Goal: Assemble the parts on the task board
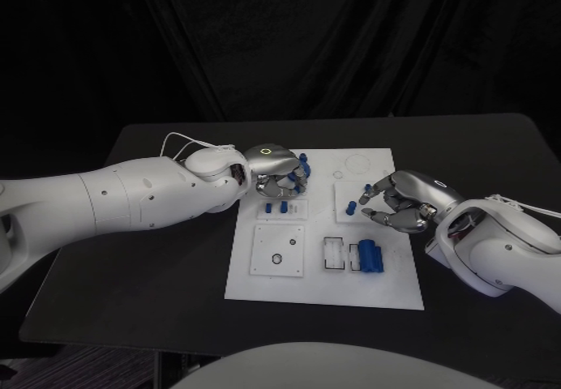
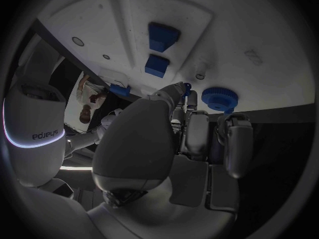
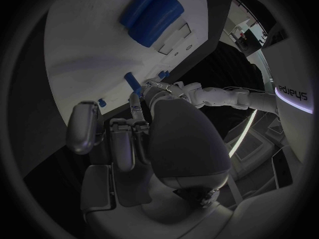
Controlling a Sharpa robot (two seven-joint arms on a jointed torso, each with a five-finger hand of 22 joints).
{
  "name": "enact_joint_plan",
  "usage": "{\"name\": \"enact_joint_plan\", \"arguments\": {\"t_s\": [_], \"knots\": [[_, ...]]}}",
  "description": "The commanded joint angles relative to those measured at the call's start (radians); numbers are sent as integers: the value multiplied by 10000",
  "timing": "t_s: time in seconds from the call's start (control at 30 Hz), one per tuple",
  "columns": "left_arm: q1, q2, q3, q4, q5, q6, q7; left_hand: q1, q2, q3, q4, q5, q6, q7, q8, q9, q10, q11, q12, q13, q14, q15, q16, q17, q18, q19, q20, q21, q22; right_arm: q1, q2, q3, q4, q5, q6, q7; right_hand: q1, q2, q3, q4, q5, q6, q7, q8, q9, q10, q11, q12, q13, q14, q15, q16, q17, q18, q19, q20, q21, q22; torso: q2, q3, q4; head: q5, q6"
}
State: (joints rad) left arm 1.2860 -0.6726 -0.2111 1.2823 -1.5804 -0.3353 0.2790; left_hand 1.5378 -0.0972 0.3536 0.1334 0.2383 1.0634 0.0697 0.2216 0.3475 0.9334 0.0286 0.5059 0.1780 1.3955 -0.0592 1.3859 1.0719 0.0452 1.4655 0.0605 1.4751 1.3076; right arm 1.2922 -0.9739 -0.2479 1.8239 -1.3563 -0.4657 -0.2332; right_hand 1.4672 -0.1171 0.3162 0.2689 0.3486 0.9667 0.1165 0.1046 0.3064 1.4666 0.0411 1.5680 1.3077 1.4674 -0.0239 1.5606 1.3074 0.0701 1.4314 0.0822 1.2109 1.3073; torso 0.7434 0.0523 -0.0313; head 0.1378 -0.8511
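The white task board (image 1: 293, 284) lies mid-table. My left hand (image 1: 277, 174) hovers over the board's far left part, its fingers curled down. In the left wrist view its thumb and a finger meet on a small blue part (image 2: 186, 87), beside a round blue knob (image 2: 219, 98) and two blue blocks (image 2: 162, 36). My right hand (image 1: 400, 203) sits over the board's right side and holds nothing, its thumb and finger apart. Two blue cylinders (image 1: 370, 255) lie side by side on the board's near right part.
Two short blue pegs (image 1: 276, 208) stand on the board just below my left hand. A square plate with a round hole (image 1: 278, 250) and an empty rectangular slot (image 1: 335, 253) are on the near half. The black table (image 1: 152, 267) surrounds the board.
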Motion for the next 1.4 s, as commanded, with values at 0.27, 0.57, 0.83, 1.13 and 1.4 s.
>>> {"name": "enact_joint_plan", "arguments": {"t_s": [0.27,0.57,0.83,1.13,1.4], "knots": [[37,-935,8,1146,-38,-1197,107,64,56,21,-113,-37,-54,125,-58,61,397,-8,-65,1,5,120,-74,-232,-167,471,-50,-22,2260,-10,-111,6,-34,0,-174,-12,-30,-27,68,2,39,69,12,40,-16,1030,-46,17,2619,976,-81,-48,2440,115,-44,-58,-76,1551,4,2,19,-4,24],[90,-1565,5,1712,-38,-1127,-102,56,23,19,-123,-80,-33,122,-62,87,422,-2,-112,-8,-45,136,-141,-369,-133,396,-35,-137,2214,-7,-125,6,-78,0,-189,6,-34,-32,67,3,39,67,14,38,-17,1025,-45,13,2614,977,-81,-46,2443,113,-40,-59,-66,1554,-15,7,30,-15,12],[84,-1563,4,1485,-38,-866,-239,35,9,28,-111,-136,-40,124,-83,107,406,6,-180,-25,-97,142,-202,-482,-108,337,-23,-223,2180,-7,-107,6,-84,0,-135,10,-40,-35,67,6,38,69,15,38,-18,1016,-44,5,2605,976,-81,-50,2437,114,-44,-59,-75,1551,-7,16,18,19,-14],[69,-1373,3,1191,-38,-644,-298,13,-14,34,-102,-213,-65,127,-119,131,396,16,-264,-43,-215,154,-330,-735,-56,212,-6,-412,2108,-8,-60,6,-112,1,-80,20,-45,-39,66,8,37,66,16,35,-20,1012,-43,1,2601,975,-81,-51,2437,112,-40,-60,-67,1554,26,-14,2,54,-16],[57,-1275,3,998,-38,-455,-366,16,-28,53,-111,-245,-100,116,-159,145,369,16,-339,-60,-298,156,-416,-899,-21,125,4,-545,2058,-8,-29,6,-129,1,-34,23,-45,-39,66,8,37,66,16,35,-20,1012,-43,1,2601,975,-81,-51,2437,112,-40,-60,-67,1554,25,-9,10,36,-34]]}}
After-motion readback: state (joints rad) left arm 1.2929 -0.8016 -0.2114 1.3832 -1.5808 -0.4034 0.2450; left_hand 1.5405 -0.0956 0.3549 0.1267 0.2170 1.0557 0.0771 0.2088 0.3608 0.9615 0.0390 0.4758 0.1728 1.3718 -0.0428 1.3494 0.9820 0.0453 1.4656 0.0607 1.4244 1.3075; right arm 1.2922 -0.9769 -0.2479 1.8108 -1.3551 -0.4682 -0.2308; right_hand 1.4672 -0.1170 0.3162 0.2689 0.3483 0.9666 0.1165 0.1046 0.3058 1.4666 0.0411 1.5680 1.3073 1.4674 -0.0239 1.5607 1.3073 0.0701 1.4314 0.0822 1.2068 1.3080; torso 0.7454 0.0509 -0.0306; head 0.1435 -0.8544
